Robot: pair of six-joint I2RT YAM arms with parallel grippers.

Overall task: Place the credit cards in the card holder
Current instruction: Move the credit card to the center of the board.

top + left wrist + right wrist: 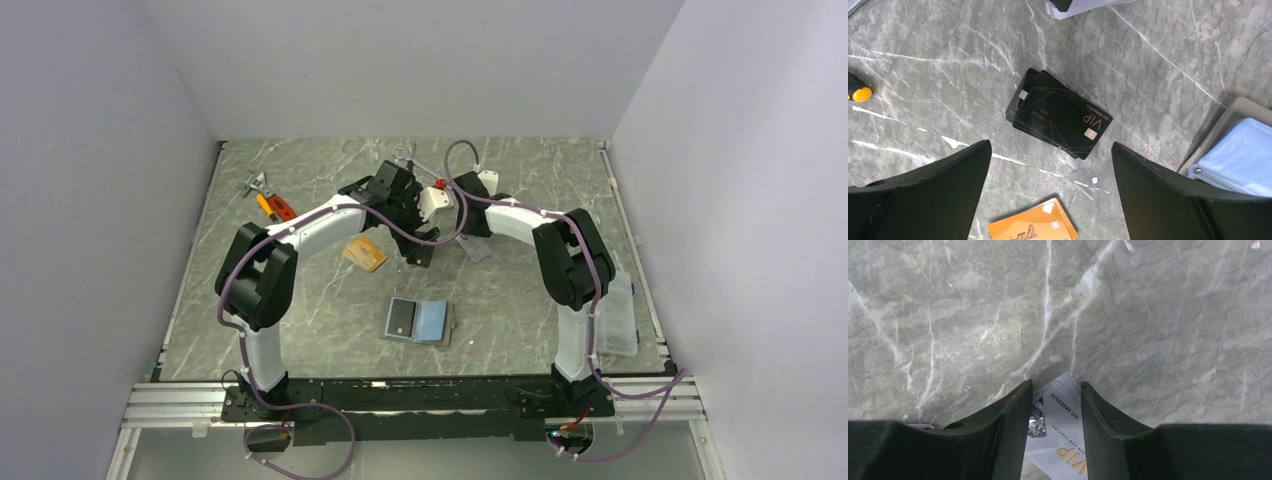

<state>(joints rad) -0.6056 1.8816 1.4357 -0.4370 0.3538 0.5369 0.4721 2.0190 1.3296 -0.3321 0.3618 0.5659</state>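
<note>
A stack of black credit cards (1060,117) lies on the marble table just ahead of my left gripper (1050,150), which hovers open above it with nothing between its fingers. Orange credit cards (1033,225) lie below the gripper, toward the camera. The card holder (420,320) lies unfolded nearer the arm bases, its light blue inside up; one corner of the card holder (1243,150) shows at the right of the left wrist view. My right gripper (1055,385) is low over the table, its jaws partly closed, with silver-grey credit cards (1060,425) lying in the gap between them.
An orange-handled tool (272,207) and a small metal tool (258,183) lie at the back left. A clear plastic box (618,315) sits by the right edge. A red and white object (437,195) stands behind the two grippers.
</note>
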